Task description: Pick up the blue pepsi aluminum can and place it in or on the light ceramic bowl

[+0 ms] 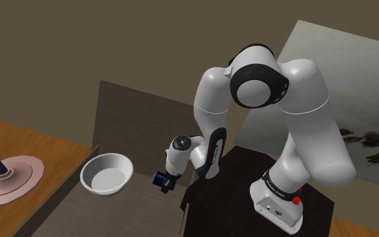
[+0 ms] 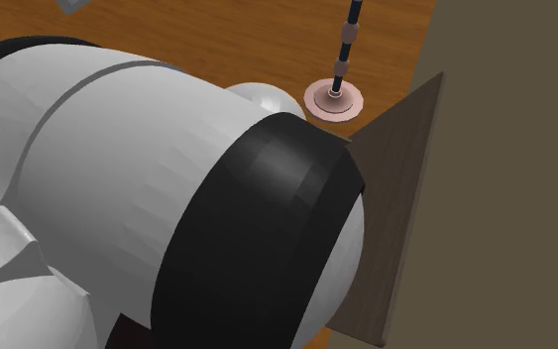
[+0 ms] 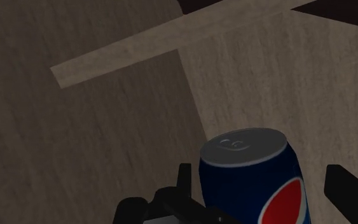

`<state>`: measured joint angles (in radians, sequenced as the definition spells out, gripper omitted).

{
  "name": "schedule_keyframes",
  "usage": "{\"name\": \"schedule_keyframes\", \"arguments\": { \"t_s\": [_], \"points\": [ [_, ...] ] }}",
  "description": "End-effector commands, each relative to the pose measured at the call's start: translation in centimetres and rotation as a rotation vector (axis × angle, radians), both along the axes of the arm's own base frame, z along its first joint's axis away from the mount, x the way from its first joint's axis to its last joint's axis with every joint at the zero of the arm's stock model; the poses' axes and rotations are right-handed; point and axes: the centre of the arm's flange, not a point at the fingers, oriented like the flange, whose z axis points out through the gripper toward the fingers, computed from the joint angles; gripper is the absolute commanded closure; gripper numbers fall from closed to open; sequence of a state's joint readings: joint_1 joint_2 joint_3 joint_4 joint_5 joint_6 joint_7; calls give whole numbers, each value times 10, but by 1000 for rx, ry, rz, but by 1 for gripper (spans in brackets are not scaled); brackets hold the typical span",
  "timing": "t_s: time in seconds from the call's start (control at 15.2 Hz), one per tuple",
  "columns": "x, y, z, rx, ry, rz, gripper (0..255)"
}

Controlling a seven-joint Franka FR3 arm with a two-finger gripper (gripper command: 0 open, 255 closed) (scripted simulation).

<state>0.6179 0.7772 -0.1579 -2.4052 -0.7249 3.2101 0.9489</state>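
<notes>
The step in hand is the grab. The blue can [image 3: 254, 184] with the red, white and blue mark stands between the two black jaws. The jaws are wide, one on each side of the can. In the wrist view a thin strip of the surface shows between the can and each jaw, and the strip is wider on one side. So the can does not look squeezed yet, and I think it is not held.

In the shoulder view the arm [image 1: 215, 101] bends down low, and the can [image 1: 159, 178] sits at its tip. It is on the grey-brown surface [image 1: 134, 121], just beside the dark stand [image 1: 242, 175]. I cannot tell from there if the bottom of the can rests on the surface, but it looks like it does.

The white bowl [image 1: 107, 176] is on the same surface. It is near the can, toward the shoulder view's left. It is open at the top and nothing is in it.

Next, I think, the jaws need to close on the can until both sides touch it. The can is round and smooth, so the squeeze should be even or it may slip or tip. Then the can must go up, cross over the rim of the bowl, and come down inside before the jaws let go.
</notes>
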Motion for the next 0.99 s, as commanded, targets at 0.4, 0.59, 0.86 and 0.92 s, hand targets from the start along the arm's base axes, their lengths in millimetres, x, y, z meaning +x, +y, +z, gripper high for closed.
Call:
{"name": "schedule_keyframes", "arguments": {
  "t_s": [0.4, 0.59, 0.86, 0.92],
  "points": [
    [0, -3, -1, -5, 2, -4, 255],
    [0, -3, -1, -5, 2, -4, 255],
    [0, -3, 9, -5, 2, -4, 255],
    [0, -3, 14, -5, 2, -4, 255]
  ]
}}
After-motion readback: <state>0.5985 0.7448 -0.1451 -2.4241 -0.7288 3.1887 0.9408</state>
